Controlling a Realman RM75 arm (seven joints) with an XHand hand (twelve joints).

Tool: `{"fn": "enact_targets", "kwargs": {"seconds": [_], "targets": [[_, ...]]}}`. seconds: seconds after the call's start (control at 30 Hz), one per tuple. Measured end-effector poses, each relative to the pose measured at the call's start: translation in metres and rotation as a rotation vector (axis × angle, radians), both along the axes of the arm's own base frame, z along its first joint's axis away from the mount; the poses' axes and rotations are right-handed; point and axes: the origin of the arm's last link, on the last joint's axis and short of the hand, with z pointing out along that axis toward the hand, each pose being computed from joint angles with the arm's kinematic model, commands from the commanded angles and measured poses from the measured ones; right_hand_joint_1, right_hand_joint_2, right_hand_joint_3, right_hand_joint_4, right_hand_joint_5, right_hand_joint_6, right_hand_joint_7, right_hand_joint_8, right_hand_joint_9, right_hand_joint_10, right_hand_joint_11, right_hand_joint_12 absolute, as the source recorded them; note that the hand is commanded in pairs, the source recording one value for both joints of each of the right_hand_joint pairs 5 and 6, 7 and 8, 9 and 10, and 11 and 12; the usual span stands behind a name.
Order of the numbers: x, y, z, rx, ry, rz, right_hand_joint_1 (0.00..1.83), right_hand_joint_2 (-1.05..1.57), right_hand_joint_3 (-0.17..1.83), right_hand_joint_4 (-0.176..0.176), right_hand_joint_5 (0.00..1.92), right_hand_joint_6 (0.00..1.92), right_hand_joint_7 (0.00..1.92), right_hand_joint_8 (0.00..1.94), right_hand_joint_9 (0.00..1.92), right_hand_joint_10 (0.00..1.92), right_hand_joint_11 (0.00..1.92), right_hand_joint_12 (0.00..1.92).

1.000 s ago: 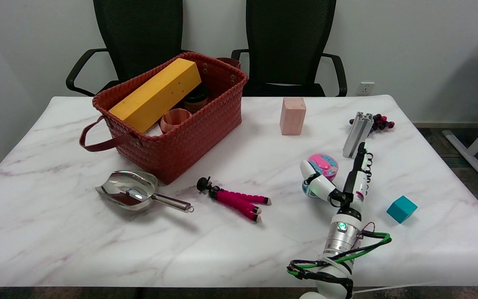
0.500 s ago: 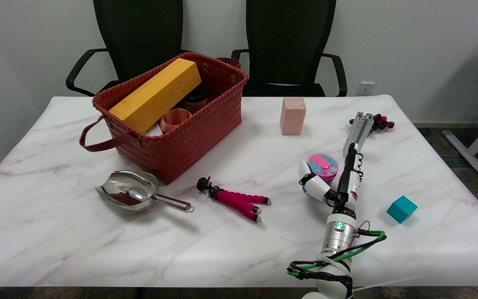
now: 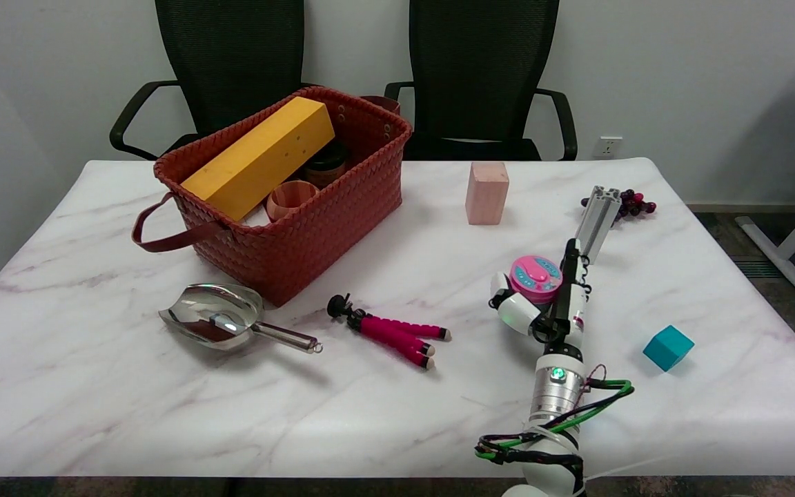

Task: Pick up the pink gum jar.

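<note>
Head view now: pink gum jar (image 3: 535,277) still down on the table (image 3: 370,414), right-of-middle, between the pink tripod (image 3: 390,333) and the metal rail (image 3: 596,222). Right hand (image 3: 542,304) around it, thumb on the jar's left, other fingers (image 3: 568,273) up along its right side. Looks like touching on both sides, but can't tell if actually squeezing yet, so calling the grip uncertain.

Compared with a second ago: whole hand slid left, fingers gone from well right of the jar to right up against it. Jar itself nudged a touch left maybe, hard to say.

For the task: basically closing in for the grasp, not lifted yet. Teal cube (image 3: 667,347) well off to the right, not in the way
</note>
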Motion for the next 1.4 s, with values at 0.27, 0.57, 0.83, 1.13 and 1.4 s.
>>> {"fn": "enact_targets", "kwargs": {"seconds": [0.27,0.57,0.83,1.13,1.4], "targets": [[0.0005,-0.0034,0.0000,0.011,-0.010,0.004,1.19,0.64,0.91,0.000,0.00,0.00,0.00,0.00,0.00,0.00,0.00,0.00],[0.0011,-0.0058,0.0005,0.015,-0.018,0.008,1.18,0.74,0.98,0.000,0.39,0.39,0.62,0.62,0.41,0.41,0.24,0.24],[0.0017,-0.0066,0.0009,0.014,-0.021,0.012,1.17,0.85,1.04,0.000,1.24,1.24,0.96,0.96,0.66,0.66,0.48,0.48],[0.0022,-0.0069,0.0013,0.013,-0.023,0.015,1.15,0.96,1.15,0.000,1.46,1.46,1.19,1.19,0.83,0.83,0.65,0.65],[0.0030,-0.0078,0.0015,0.014,-0.031,0.025,1.13,1.15,1.14,0.000,1.51,1.51,1.27,1.27,0.94,0.94,0.88,0.88]]}}
